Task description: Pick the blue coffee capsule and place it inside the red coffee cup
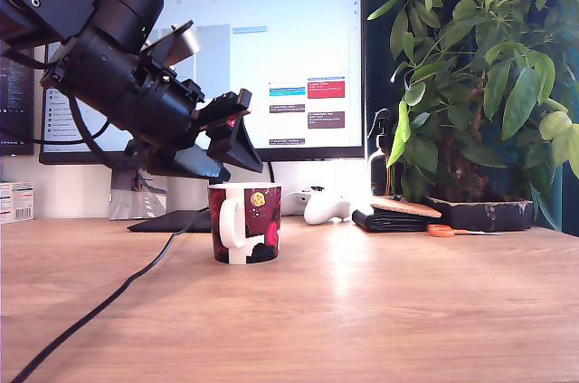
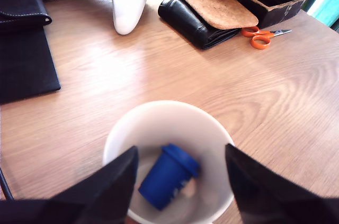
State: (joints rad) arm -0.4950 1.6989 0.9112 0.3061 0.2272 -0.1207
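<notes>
The desk point(image 1: 407, 311) carries the red coffee cup point(image 1: 245, 223), standing upright with its white handle toward the exterior view's left. The gripper point(image 2: 180, 181) hangs directly above the cup mouth, jaws apart and holding nothing. The blue coffee capsule point(image 2: 168, 176) lies tilted on its side on the white cup floor, below and between the two fingers point(image 2: 106, 192), touching neither.
</notes>
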